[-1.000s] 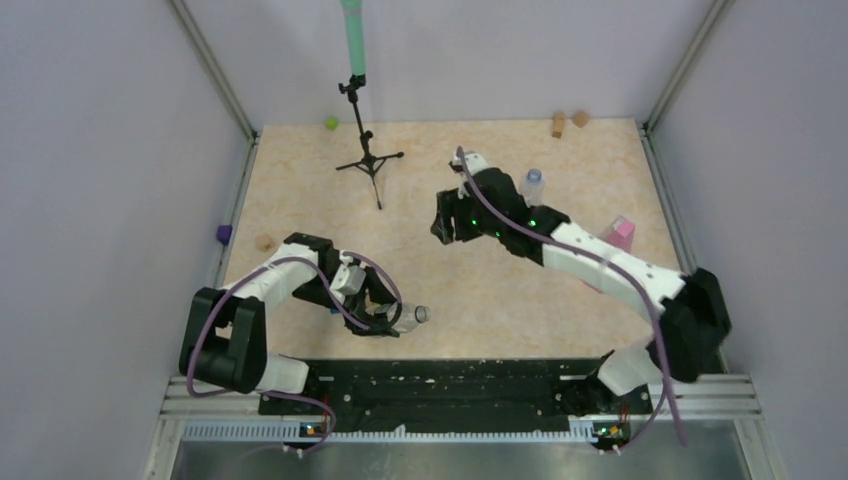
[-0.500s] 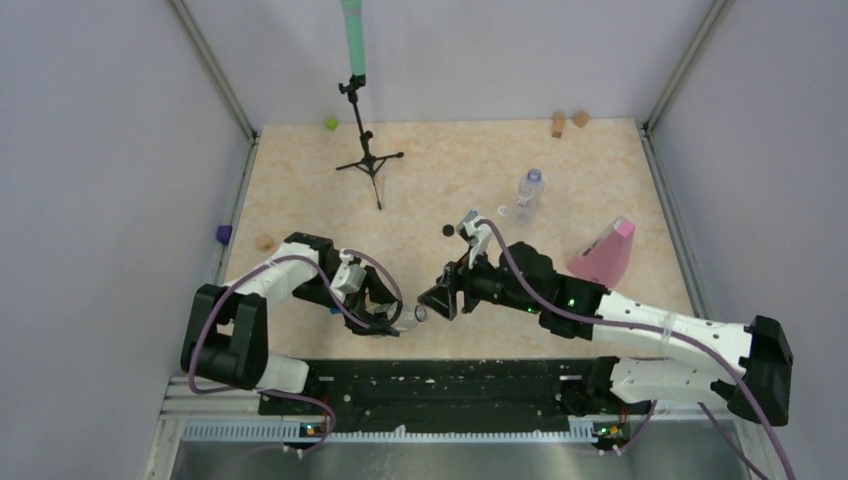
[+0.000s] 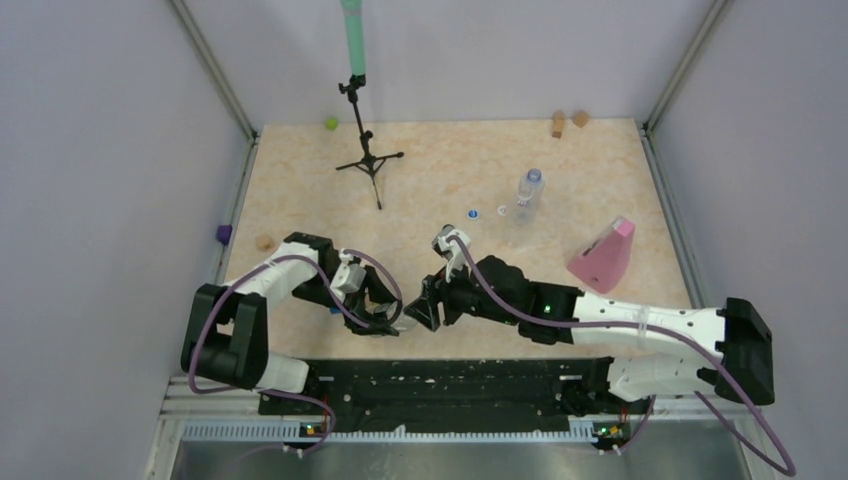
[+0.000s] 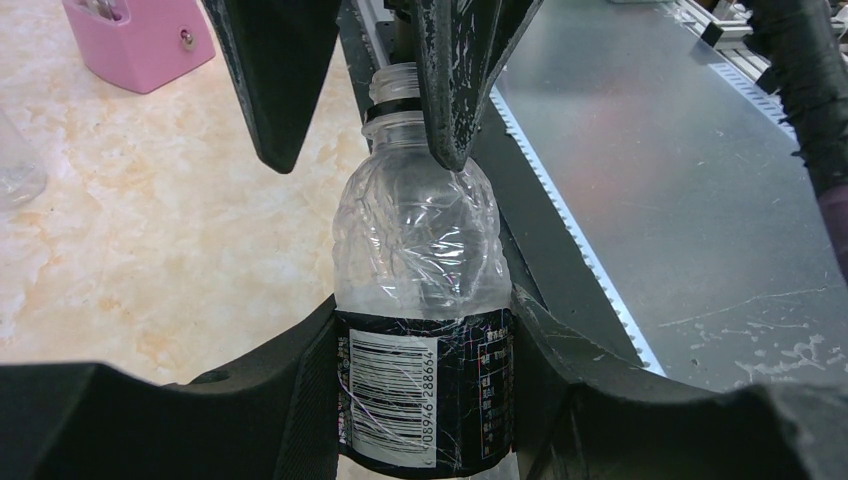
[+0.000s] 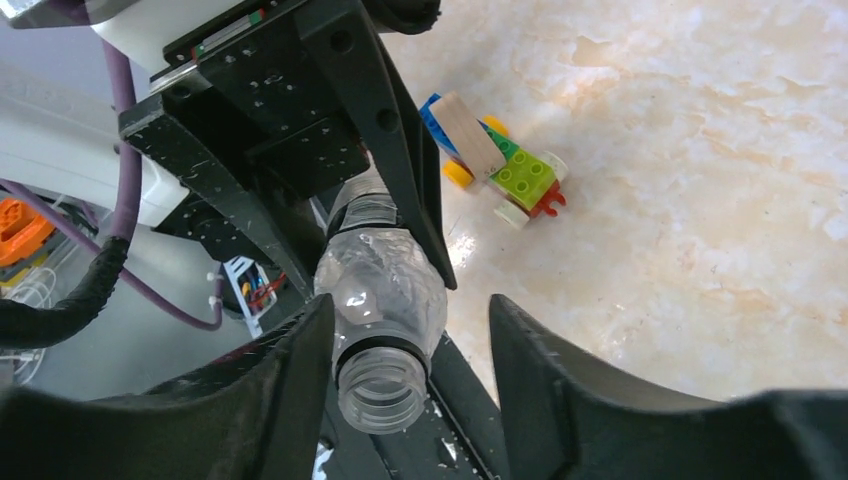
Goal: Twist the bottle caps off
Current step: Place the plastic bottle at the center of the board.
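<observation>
So the left gripper (image 4: 425, 400) is clamped round the labelled belly of the bottle (image 4: 420, 230), held sideways over the table (image 3: 560, 160) near its front edge. The right gripper (image 5: 408, 310) is spread wide, 1 finger each side of the capless neck, gripping nothing. The bottle looks thin, crinkly and light, so I'd pinch the stiff threaded neck.

Before me lies a beige table (image 3: 300, 190). Far left stands a black tripod (image 3: 368, 160) carrying a green pole (image 3: 352, 35), with a green block (image 3: 330, 123) just left of it. In the far right corner sit two tan blocks (image 3: 558, 125), near each other. At the left edge is a purple block (image 3: 223, 234), with a lone tan block (image 3: 265, 241) just right of it. At right stands a pink wedge (image 3: 603, 254). My right wrist view shows a brick car (image 5: 495, 160) on the table.
</observation>
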### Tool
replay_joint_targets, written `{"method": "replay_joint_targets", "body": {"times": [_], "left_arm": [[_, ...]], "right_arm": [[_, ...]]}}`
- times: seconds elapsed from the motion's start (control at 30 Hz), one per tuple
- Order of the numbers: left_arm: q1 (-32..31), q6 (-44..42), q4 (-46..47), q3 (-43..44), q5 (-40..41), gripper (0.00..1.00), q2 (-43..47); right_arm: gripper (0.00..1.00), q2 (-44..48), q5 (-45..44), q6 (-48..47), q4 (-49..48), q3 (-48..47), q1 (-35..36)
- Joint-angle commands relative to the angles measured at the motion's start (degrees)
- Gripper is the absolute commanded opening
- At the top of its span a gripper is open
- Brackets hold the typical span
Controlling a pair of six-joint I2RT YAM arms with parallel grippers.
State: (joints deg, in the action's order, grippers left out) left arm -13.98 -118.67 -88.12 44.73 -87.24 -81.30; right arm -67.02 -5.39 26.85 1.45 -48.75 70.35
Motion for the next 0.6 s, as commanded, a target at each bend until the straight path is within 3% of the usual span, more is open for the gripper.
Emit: {"method": "replay_joint_targets", "body": {"times": [0.0,0.1,0.23,0.33,0.43,0.53,0.57], "left_arm": [[0.35,-15.27,-2.93,0.43,-8.95,0.01,-0.35],[0.48,-15.35,-2.92,0.4,-8.94,0.02,-0.35],[0.79,-15.1,-2.94,0.53,-8.91,0.02,-0.27],[0.96,-15.14,-2.92,0.49,-8.94,0.02,-0.4],[0.97,-15.1,-2.92,0.53,-8.98,0.02,-0.36],[1.06,-14.94,-2.94,0.6,-8.98,0.02,-0.4],[1.06,-14.92,-2.92,0.62,-9.03,0.02,-0.34]], "right_arm": [[0.52,0.25,-0.33,0.85,-2.77,-1.27,1.33],[0.46,0.32,0.41,1.54,-2.38,-0.76,1.31],[0.58,1.15,2.23,2.59,-3.1,0.73,1.67],[0.59,2.69,2.83,2.99,-4.77,2.43,1.74],[0.44,3.54,2.19,3.02,-5.07,3.08,1.77],[0.45,2.75,2.24,2.79,-3.72,1.99,1.73],[0.41,2.47,2.17,2.66,-3.66,1.81,1.74]]}}
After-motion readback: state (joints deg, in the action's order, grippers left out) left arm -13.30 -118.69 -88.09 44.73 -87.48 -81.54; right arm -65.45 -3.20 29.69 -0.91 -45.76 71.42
